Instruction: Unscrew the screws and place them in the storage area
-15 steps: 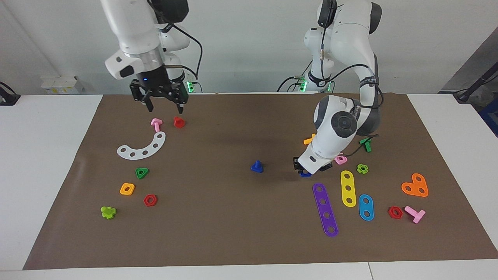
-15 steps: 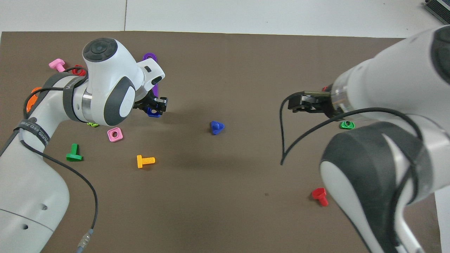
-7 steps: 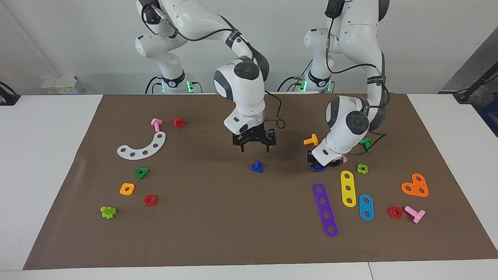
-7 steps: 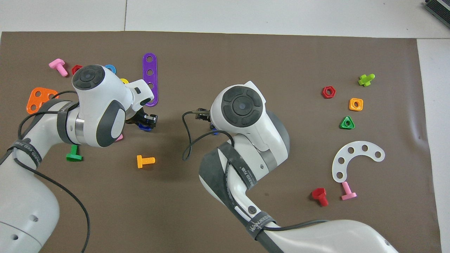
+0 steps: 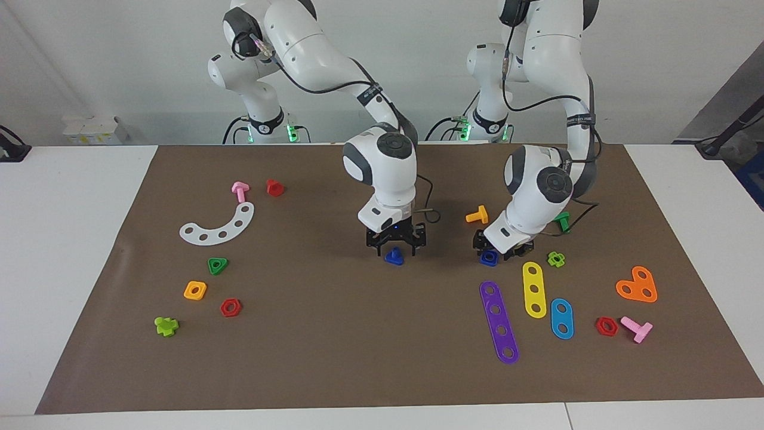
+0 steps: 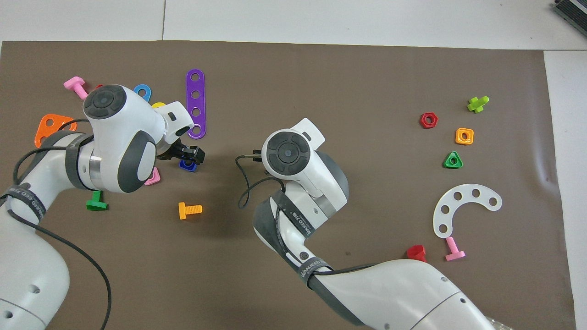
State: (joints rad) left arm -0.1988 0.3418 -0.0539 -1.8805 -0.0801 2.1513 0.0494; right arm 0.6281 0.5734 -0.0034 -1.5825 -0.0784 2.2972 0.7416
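Centrally on the mat stood the blue screw (image 5: 393, 256), shaft up, the right gripper (image 5: 395, 248) spread open astride it. At its three o'clock in the facing view, the left gripper (image 5: 494, 251) was opening over the blue nut (image 5: 488, 258). The white curved strip (image 5: 218, 226) lay at ten o'clock.

- The blue screw (image 5: 393, 256) is small, a stubby shaft standing upright on its wider flat head, at the middle of the brown surface (image 5: 334, 334).
- The storage area (image 5: 206, 263) is a bare patch toward the right arm's end, marked by a white curved strip (image 5: 218, 226) and green (image 5: 217, 265), orange (image 5: 195, 290) and red nuts (image 5: 230, 307).
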